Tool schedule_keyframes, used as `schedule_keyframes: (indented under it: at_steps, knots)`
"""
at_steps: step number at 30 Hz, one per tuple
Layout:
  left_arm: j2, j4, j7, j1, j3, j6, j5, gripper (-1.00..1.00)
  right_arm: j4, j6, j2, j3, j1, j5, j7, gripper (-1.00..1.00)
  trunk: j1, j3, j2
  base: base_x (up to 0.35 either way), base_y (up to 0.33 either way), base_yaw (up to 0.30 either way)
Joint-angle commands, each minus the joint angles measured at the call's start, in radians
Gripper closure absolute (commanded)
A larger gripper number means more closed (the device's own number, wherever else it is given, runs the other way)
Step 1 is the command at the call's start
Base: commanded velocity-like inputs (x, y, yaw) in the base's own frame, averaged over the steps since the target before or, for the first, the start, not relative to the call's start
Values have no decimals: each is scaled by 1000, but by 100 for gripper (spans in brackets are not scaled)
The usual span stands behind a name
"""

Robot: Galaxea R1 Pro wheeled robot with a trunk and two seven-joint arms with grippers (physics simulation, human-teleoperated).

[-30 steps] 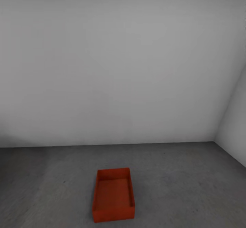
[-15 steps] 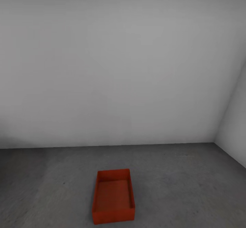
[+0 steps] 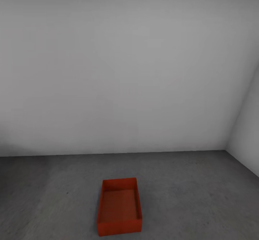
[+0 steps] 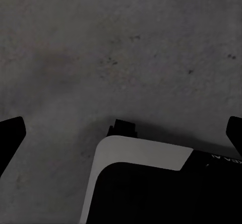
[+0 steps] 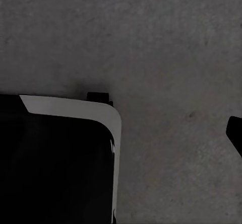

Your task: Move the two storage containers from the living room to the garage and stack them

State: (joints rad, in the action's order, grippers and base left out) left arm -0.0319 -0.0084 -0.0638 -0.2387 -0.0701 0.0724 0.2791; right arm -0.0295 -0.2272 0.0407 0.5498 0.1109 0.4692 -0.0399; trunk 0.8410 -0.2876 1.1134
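One orange-red storage container (image 3: 119, 207) sits on the grey garage floor (image 3: 201, 197), near the white wall (image 3: 122, 71). Its long side points toward that wall, open top facing up. The left gripper (image 4: 121, 133) is spread wide over bare floor. I cannot tell about the right gripper (image 5: 236, 133).

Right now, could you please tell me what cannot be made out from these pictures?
1. Head view: whether the storage container is one tray or two nested; too small.
2. Right wrist view: right jaws show one fingertip at the edge; the other is lost against the dark robot body, so open or shut is unclear.
3. Left wrist view: left jaws, except their fingertips, are cut off by the edges.
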Motion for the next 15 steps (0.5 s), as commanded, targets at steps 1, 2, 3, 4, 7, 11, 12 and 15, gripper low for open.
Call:
schedule_keyframes:
  at_steps: [1,2,3,4,7,11,12,15]
  knots:
    - [0,1,-2,-1,-8,3,7,-100,-3,-5,-1,8,1,7,0,-100,0,-1,1,0,0,0]
    - [0,1,-2,-1,-8,3,7,-100,-3,-4,-1,9,1,6,1,-100,0,-1,1,0,0,0]
    - [0,0,-2,-1,-8,3,7,-100,-3,-4,-1,9,1,6,1,-100,0,-1,1,0,0,0]
    - [0,0,-2,-1,-8,3,7,-100,-3,-4,-1,9,1,6,1,-100,0,-1,1,0,0,0]
    - [0,0,-2,-1,-7,3,7,-100,-3,-5,3,9,1,5,12,-100,0,-1,1,0,0,0]
    - [8,2,0,-1,0,3,12,-100,-3,-6,0,7,1,10,11,-100,0,0,1,0,0,-122]
    - [10,3,1,-1,1,3,12,-100,-3,-6,0,7,1,12,11,-100,0,0,1,0,0,-248]
    - [12,3,2,-1,1,2,12,-100,-3,-6,-1,7,1,14,10,-100,0,2,1,0,0,-259]
